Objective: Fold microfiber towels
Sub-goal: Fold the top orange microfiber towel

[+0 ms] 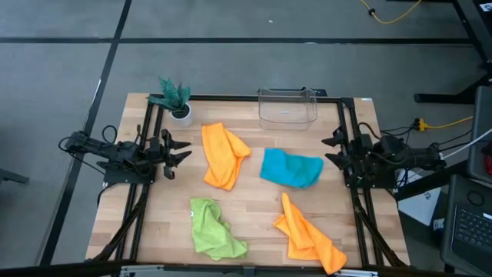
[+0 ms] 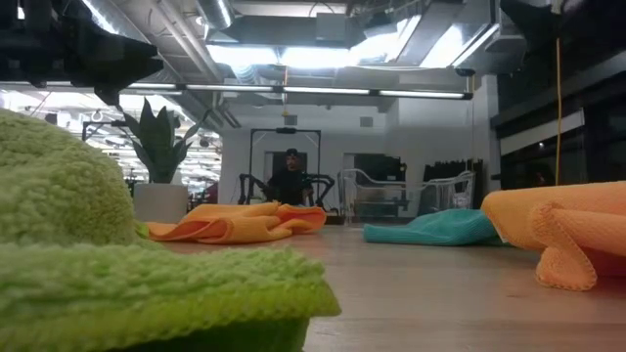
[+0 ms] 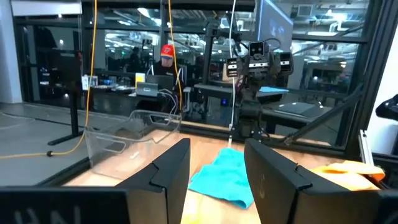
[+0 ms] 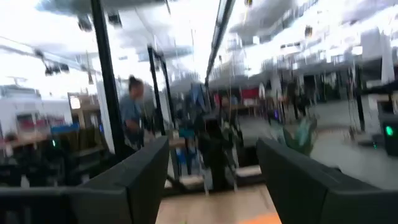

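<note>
On the wooden table, nothing's folded yet; all four towels lie crumpled, so the whole job's left imo. One orange towel is left of centre, the teal towel just right of it, the lime green towel near-left, and the second orange towel near-right. All look soft, nubbly microfiber, bunched w/ ridged hems. Left gripper waits at the left edge, fingers apart, empty. Right gripper sits at the right edge, also spread, holding nothing.
</note>
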